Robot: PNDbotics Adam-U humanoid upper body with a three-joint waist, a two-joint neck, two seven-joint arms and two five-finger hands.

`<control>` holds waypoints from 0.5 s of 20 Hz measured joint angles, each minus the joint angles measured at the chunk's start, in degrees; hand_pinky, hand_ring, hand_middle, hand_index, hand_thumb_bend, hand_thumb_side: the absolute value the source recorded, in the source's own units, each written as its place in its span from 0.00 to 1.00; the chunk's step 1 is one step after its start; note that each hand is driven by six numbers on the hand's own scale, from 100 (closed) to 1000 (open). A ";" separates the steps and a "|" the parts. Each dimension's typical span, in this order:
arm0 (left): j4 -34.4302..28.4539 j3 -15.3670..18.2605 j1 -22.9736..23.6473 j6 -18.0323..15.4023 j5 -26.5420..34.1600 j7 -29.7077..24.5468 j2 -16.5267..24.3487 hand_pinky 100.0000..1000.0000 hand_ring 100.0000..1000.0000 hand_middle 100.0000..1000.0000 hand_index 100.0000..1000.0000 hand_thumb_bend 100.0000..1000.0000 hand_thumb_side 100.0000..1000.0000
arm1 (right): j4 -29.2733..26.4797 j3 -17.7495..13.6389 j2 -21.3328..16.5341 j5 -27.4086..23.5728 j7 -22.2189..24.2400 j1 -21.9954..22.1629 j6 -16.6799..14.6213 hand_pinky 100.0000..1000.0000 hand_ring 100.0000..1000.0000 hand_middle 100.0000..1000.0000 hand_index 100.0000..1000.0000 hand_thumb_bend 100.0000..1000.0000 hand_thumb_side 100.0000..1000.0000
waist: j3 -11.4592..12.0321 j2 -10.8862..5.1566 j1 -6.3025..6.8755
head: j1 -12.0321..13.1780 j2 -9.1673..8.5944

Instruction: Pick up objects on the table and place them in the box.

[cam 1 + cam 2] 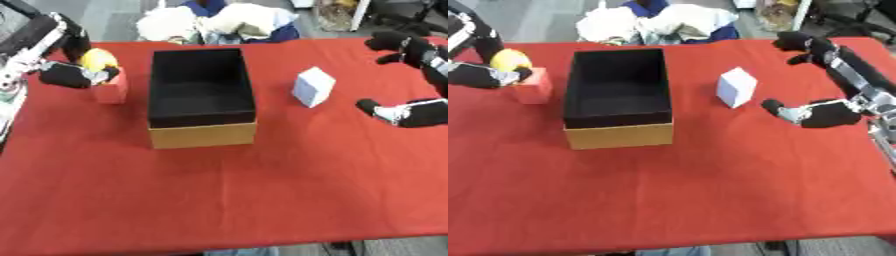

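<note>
At the table's left edge, the left hand (66, 75) has its fingers curled round a yellow object (98, 58), rounded and smooth; what it is cannot be made out for certain. Whether it is in contact with a red block (111, 87) or held above it cannot be told. Judged step: pick of the yellow object, grasp made, transfer to the box (202, 90) not yet done. Next move calls for travel rightward over the box's near wall, and release above the dark interior.

The box stands just right of the red block, open-topped, black inside with tan outer walls; nothing shows inside it. A white cube (736, 87) rests tilted on the red cloth (227, 200) to the box's right, well apart from it.

The right hand (820, 114) hovers near the white cube, thumb and fingers spread, holding nothing. A heap of pale cloth (232, 22) lies beyond the table's far edge.
</note>
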 measured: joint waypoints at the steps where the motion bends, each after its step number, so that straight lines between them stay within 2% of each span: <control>1: 1.09 -0.30 -1.29 -0.05 -0.46 0.36 -1.15 0.46 0.31 0.24 0.35 0.43 0.27 | 0.01 0.12 0.01 0.00 0.05 -0.13 -0.04 0.79 0.91 0.85 0.98 0.37 0.15 | -0.18 0.00 0.02 | 0.09 0.00; 10: 14.24 -1.59 -9.55 -1.93 -7.99 4.32 -12.29 0.47 0.33 0.26 0.37 0.46 0.29 | 0.05 0.93 0.50 -0.11 0.72 -1.29 -0.18 0.79 0.91 0.85 0.98 0.36 0.16 | -2.14 0.07 0.18 | 1.13 0.00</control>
